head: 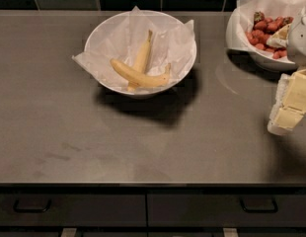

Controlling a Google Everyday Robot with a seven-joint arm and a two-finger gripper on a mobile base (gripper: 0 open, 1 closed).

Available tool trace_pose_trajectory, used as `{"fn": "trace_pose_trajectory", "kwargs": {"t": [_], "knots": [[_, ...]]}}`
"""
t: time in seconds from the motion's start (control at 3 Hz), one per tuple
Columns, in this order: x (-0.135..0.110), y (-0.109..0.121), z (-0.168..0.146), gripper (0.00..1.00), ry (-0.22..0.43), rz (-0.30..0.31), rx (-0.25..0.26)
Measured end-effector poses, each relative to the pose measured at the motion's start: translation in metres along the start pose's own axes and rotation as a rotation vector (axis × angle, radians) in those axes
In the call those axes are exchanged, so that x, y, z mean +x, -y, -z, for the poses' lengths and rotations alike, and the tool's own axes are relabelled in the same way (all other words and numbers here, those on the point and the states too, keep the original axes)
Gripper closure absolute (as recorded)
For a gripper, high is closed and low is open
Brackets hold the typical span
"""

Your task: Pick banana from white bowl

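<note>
The worktop (143, 147) spreads before me. My gripper (292, 100) hangs over its right side, wide open. Well apart to the left, the white bowl (96, 33) cradles the banana (138, 78), which lies crosswise.

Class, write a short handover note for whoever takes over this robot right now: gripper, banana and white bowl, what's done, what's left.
Gripper: at the right edge above the counter, well apart from the bowl.
Banana: lying in the white bowl on crinkled paper, crossing a slimmer banana.
Done: nothing; banana not yet touched.
Left: move to the bowl, grip the curved banana, lift it out.
</note>
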State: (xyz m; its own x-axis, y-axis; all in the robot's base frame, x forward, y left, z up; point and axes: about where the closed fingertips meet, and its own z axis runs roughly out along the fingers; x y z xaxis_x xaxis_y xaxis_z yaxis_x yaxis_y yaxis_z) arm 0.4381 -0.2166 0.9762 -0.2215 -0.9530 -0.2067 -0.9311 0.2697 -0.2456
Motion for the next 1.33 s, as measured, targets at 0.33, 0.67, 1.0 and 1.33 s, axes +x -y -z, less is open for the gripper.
{"fn": "trace_pose_trajectory", "kwargs": {"t": [0.33, 0.67, 1.0, 1.33], "knots": [[0.0, 0.0, 0.0, 0.0, 0.0, 0.0, 0.0], [-0.011, 0.009, -0.001, 0.0, 0.063, 0.001, 0.017], [-0.05, 0.036, -0.01, 0.0, 0.218, 0.054, -0.007], [-0.107, 0.057, -0.017, 0.0, 0.383, 0.137, -0.063]]}}
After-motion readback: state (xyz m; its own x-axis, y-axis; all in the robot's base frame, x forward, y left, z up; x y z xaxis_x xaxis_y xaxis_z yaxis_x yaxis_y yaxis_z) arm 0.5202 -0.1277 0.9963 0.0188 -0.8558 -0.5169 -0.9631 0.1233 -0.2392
